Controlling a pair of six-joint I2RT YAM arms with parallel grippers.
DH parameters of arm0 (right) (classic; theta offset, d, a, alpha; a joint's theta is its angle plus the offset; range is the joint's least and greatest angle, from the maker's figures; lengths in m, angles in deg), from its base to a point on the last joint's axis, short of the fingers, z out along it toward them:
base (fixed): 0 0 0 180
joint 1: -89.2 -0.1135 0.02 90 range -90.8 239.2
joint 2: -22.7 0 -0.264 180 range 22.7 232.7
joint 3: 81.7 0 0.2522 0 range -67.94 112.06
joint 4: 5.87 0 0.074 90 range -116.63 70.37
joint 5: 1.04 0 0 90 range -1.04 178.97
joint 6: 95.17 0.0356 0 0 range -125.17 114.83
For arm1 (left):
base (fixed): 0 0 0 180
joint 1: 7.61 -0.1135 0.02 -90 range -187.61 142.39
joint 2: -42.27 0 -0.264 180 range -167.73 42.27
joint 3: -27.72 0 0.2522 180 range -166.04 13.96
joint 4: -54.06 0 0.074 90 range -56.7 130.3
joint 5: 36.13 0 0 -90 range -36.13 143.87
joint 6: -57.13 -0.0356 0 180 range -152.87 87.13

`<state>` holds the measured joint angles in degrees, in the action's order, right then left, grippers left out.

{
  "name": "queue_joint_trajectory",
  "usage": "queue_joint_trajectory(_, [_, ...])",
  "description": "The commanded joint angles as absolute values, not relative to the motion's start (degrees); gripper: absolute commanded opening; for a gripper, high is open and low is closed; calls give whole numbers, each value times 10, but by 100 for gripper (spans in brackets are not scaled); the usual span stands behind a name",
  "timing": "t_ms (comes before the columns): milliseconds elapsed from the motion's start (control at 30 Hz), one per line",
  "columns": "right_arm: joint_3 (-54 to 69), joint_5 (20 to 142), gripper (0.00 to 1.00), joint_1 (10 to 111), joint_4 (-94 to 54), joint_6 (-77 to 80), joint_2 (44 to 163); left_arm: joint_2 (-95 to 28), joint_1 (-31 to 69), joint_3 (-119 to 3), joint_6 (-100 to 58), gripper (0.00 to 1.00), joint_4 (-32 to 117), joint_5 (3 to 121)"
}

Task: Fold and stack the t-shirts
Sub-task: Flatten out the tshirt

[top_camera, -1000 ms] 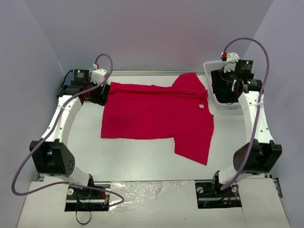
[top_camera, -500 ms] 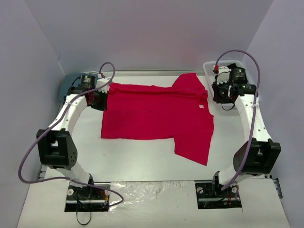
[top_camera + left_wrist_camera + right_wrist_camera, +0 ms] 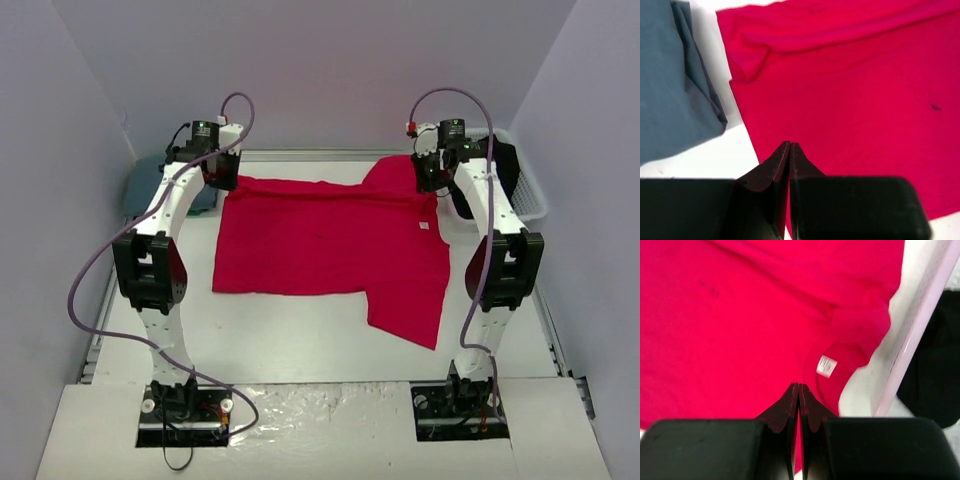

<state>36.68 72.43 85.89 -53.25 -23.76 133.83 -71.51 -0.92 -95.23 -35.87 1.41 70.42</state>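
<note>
left gripper (image 3: 790,146): fingers pressed together, hanging over the far-left part of the red t-shirt (image 3: 320,245). Can't tell whether they touch the cloth.
right gripper (image 3: 798,386): fingers pressed together too, over the collar area, white neck label (image 3: 826,366) just beyond the tips.
Count: 3 t-shirts, 1 basket.
- red t-shirt: spread flat mid-table (image 3: 300,345), one sleeve pointing toward the near right, far-left corner curled over.
- slate blue-grey t-shirt (image 3: 670,85): folded, at the table's far-left edge, near the red corner, with a strip of bare table between them.
- black t-shirt (image 3: 935,375): inside the white slatted basket (image 3: 920,320) at far right. The basket rim sits just beside the red collar.
In the top view the right arm (image 3: 490,215) crosses in front of the basket and hides part of the black t-shirt.
</note>
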Motion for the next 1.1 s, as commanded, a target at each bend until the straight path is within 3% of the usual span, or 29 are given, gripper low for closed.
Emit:
queue_joint_trajectory(0, [462,728,0,863,-611,-263,1406,-729,-7,-996,-360,2,29,683])
queue_joint_trajectory(667, [642,747,0,883,-628,-285,1594,-877,0,-1158,-381,2,20,646])
queue_joint_trajectory(1067, [679,774,0,879,-608,-278,1667,-914,0,-1176,-381,3,37,619])
